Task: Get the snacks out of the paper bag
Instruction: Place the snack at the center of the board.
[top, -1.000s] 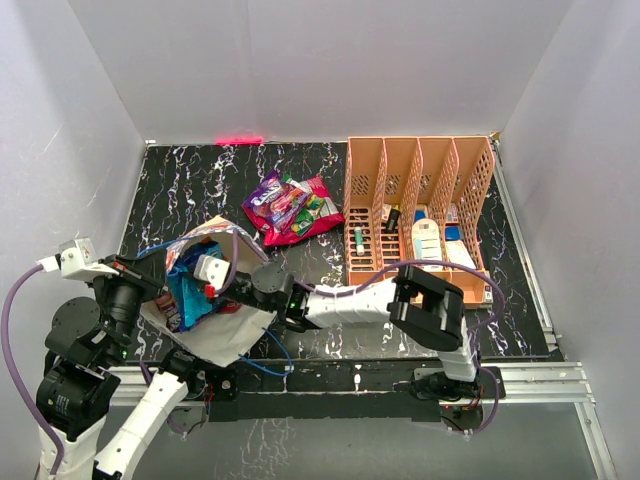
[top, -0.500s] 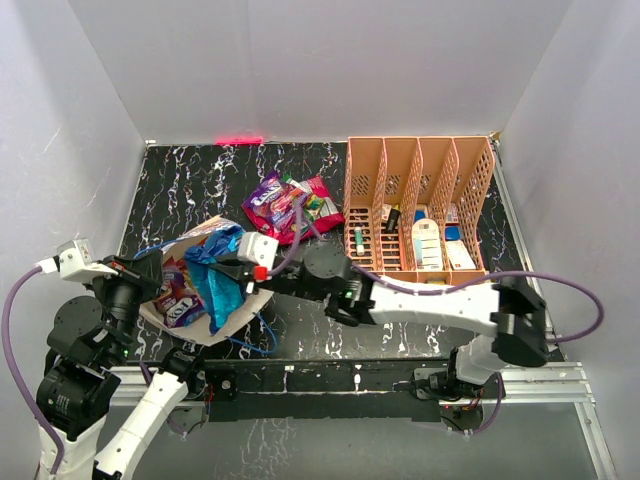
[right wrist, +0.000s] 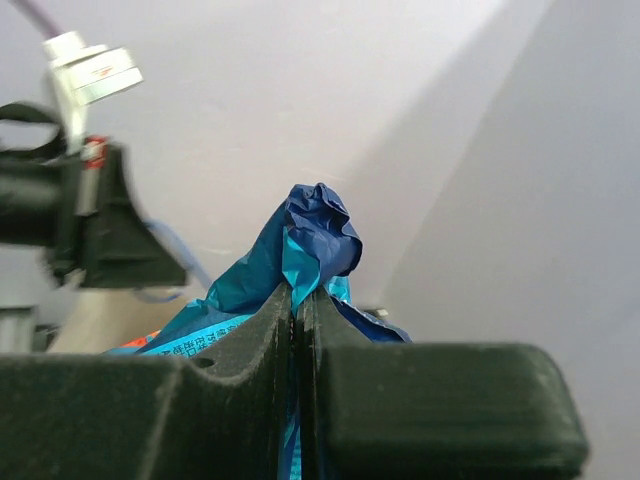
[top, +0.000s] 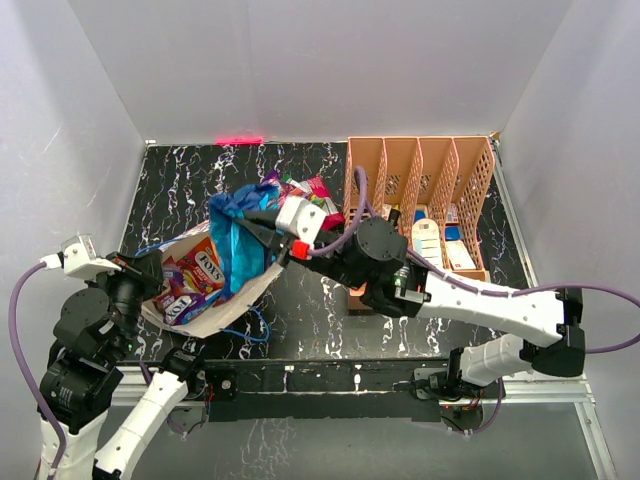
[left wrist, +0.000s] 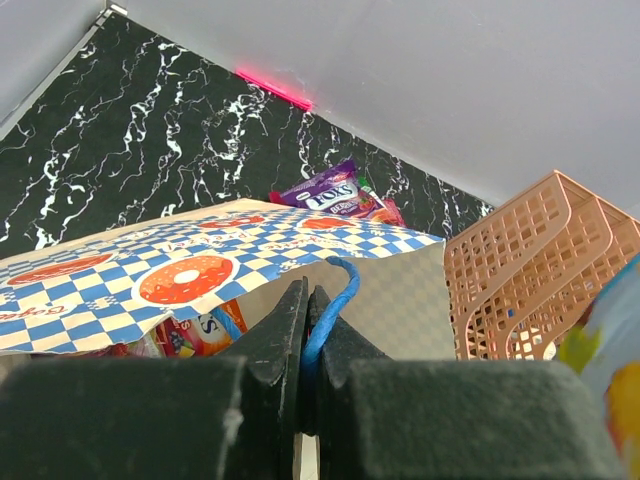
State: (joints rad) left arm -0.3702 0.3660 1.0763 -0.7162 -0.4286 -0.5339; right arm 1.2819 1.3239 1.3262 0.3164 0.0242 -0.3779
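The paper bag (top: 232,303) lies open at the front left, with red and purple snack packets (top: 190,278) in its mouth. My left gripper (left wrist: 305,300) is shut on the bag's blue cord handle (left wrist: 335,295); in the top view it (top: 150,272) sits at the bag's left edge. My right gripper (top: 262,228) is shut on a blue snack packet (top: 236,245) and holds it in the air above the bag's far side; the right wrist view shows the packet's crumpled top (right wrist: 315,235) pinched between the jaws. A pile of purple and red packets (top: 310,192) lies behind it, partly hidden.
The peach slotted organizer (top: 420,205) with small bottles and boxes stands at the back right. White walls close the black marbled table (top: 190,180) on three sides. The right arm reaches across the middle of the table from the front right.
My right gripper has pulled the blue packet out of the bag and moved it up and to the back right. The left gripper has kept its hold on the handle.
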